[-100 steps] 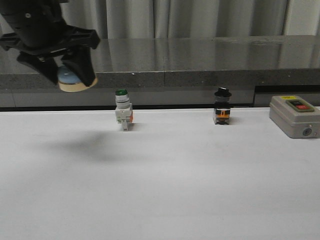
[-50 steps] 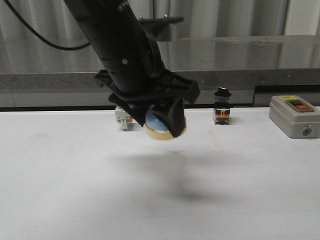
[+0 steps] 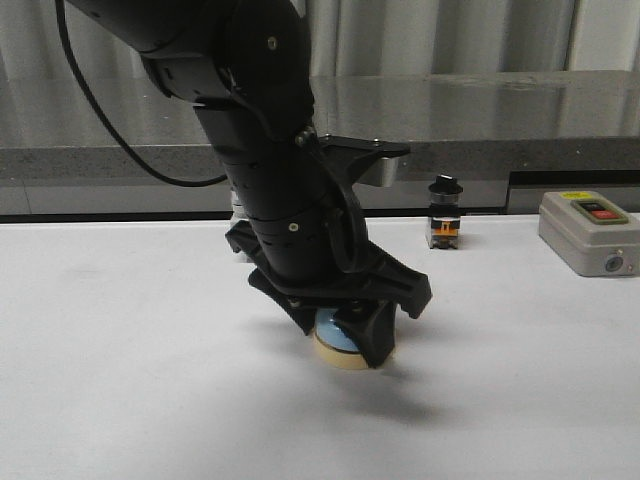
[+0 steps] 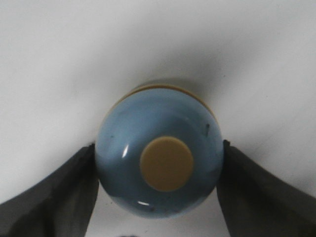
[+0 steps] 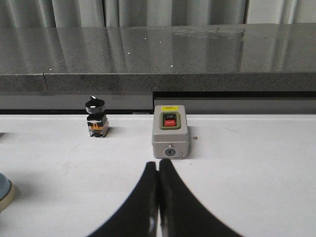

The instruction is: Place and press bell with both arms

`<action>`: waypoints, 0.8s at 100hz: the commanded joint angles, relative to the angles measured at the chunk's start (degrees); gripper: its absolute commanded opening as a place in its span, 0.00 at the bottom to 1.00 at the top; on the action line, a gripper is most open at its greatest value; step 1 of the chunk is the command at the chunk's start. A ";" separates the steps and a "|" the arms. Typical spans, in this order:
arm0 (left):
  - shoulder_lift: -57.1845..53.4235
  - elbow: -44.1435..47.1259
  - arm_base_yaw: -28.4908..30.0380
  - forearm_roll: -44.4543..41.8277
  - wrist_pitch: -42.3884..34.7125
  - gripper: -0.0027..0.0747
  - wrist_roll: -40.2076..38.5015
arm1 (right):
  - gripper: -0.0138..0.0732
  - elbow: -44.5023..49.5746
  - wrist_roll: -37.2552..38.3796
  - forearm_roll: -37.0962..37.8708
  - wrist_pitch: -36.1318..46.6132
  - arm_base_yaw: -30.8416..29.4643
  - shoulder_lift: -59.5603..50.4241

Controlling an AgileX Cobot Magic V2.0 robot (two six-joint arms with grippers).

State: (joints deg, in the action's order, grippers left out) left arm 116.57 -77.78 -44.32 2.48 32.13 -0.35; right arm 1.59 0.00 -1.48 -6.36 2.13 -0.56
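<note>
Clamping the bell (image 4: 160, 168) by its dome, left gripper (image 3: 345, 335) low over table (image 3: 120, 380), right gripper (image 5: 158, 197) closed empty.

Light-blue bell (image 3: 345, 344) — cream base, upright — low over table.

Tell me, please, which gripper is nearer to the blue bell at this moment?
Left. The left gripper is shut on the bell, one finger on each side of its dome. The right gripper is shut and empty, apart from the bell, pointing toward the grey switch box.

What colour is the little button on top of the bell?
Cream, on the blue bell; the left wrist view shows it best.
</note>
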 commanded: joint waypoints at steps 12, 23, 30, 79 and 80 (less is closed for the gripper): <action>-2.42 -1.51 -1.02 0.78 -1.46 0.89 -0.07 | 0.09 -0.85 0.00 -0.15 4.61 -0.29 -0.94; -2.52 -1.51 -1.02 1.02 -1.35 0.93 -0.07 | 0.09 -0.85 0.00 -0.15 4.61 -0.29 -0.94; -2.90 -1.51 -1.02 1.02 -1.35 0.91 -0.07 | 0.09 -0.85 0.00 -0.15 4.61 -0.29 -0.94; -19.15 -1.07 3.15 1.02 -1.25 0.90 -1.18 | 0.09 -0.85 0.00 -0.15 4.61 -0.29 -0.94; -19.84 -1.05 3.34 1.02 -1.27 0.90 -1.18 | 0.09 -0.85 0.00 -0.15 4.61 -0.29 -0.94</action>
State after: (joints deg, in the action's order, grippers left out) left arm 103.40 -77.78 -42.88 3.03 32.95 -0.71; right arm 1.59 0.00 -1.48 -6.36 2.13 -0.56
